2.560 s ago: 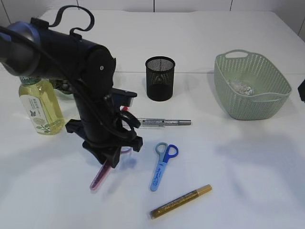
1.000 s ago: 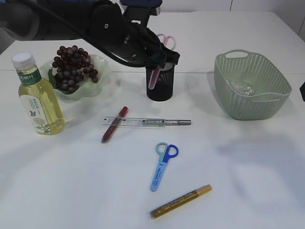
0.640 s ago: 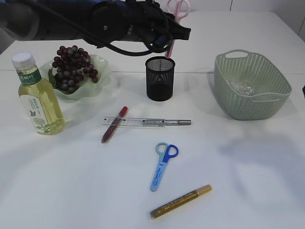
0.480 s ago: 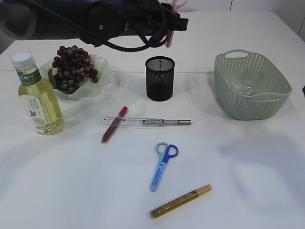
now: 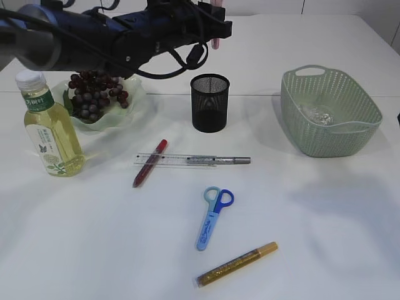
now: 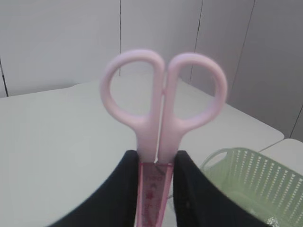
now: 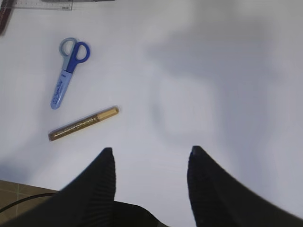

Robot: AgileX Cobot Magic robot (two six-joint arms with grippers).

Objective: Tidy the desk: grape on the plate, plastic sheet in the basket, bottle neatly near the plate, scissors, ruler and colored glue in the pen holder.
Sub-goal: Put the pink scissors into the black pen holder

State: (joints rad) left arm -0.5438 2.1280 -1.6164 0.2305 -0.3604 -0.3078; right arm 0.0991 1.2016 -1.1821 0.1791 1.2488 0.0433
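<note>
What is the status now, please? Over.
Left hand shut on pink scissors, high above pen holder. Right hand open, empty. Blue scissors, ruler, gold glue pen on table. Nothing blocking holder.

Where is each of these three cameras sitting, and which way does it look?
Exterior view: in front, above the table, slanting down; the left arm shows.
Left wrist view: on the left arm, facing outward; jaws shut on pink scissors, the basket behind.
Right wrist view: on the right arm, looking down between its open jaws.
Shared: the exterior and right wrist views both show the blue scissors and the gold glue pen.
</note>
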